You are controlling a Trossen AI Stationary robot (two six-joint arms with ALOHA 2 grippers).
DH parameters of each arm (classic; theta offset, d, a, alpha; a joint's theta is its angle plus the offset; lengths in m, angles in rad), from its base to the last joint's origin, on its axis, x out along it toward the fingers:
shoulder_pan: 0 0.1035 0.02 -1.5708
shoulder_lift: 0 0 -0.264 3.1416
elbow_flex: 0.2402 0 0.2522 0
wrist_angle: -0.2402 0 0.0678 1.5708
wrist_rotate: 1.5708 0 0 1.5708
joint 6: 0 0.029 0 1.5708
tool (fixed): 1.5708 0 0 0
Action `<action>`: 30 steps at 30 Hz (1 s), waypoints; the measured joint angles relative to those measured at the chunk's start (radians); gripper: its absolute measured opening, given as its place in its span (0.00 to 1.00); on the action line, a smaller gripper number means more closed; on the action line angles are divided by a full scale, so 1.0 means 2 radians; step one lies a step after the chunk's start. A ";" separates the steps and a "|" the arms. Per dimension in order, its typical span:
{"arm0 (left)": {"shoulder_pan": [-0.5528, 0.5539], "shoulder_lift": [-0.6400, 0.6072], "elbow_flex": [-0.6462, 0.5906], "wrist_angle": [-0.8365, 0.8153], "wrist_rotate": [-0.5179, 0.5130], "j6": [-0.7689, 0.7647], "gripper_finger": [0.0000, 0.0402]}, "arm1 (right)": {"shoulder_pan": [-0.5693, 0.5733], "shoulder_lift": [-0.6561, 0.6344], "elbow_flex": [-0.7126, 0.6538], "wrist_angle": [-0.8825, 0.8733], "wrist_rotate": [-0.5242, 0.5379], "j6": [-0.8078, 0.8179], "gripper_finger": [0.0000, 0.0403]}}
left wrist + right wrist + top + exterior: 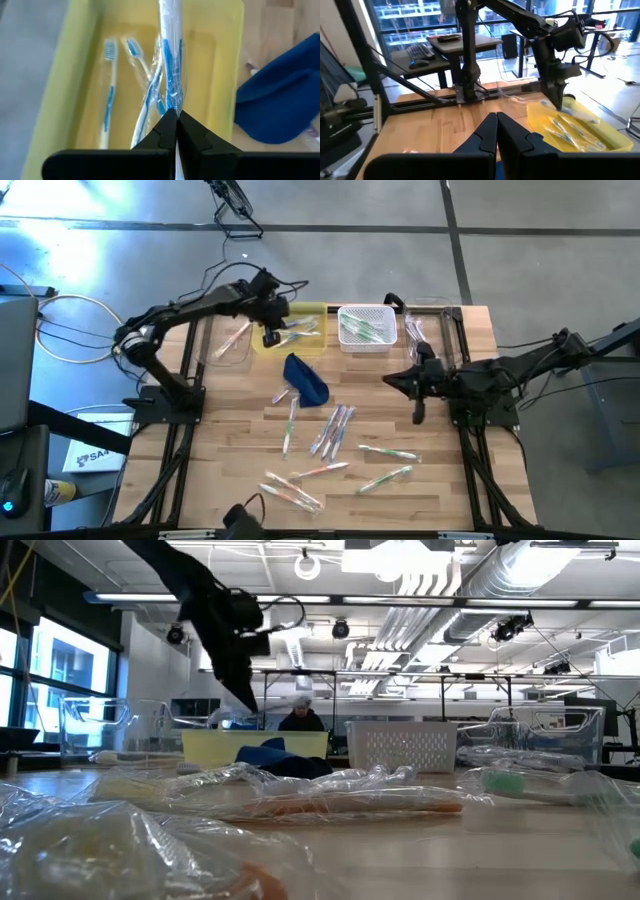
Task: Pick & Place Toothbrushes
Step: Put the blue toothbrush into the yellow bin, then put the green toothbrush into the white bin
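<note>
My left gripper (272,337) hangs over the yellow bin (303,330) at the table's far side, shut on a blue toothbrush (171,65) in clear wrap. Three more blue toothbrushes (107,100) lie on the bin's floor. Several wrapped toothbrushes (333,430) lie scattered on the wooden table toward its near edge. My right gripper (496,120) is shut on nothing; it hovers level above the table's right half (392,378) and points toward the yellow bin (580,125). My left gripper pinches the wrapped blue toothbrush between its two fingertips (165,127), at the handle (172,102). The fingers slant down from the table's left, and the brush runs along them and sticks out past the tips. It hangs above the bin's floor, clear of the brushes there.
A dark blue pouch (305,377) lies just nearer than the yellow bin. A white basket (366,327) with green brushes stands right of the bin. Clear bins stand at the far left (232,342) and far right (432,325). A person sits beyond the table (300,718).
</note>
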 joint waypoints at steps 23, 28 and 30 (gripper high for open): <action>0.003 0.083 0.000 0.031 -0.041 -0.020 0.13 | -0.024 0.007 0.000 0.003 -0.006 0.008 0.01; 0.003 0.083 0.000 0.036 -0.041 -0.030 0.27 | -0.024 0.007 0.000 0.003 -0.006 0.000 0.01; 0.003 0.083 0.001 0.035 -0.041 -0.039 0.30 | -0.024 0.007 0.000 0.003 -0.006 -0.002 0.01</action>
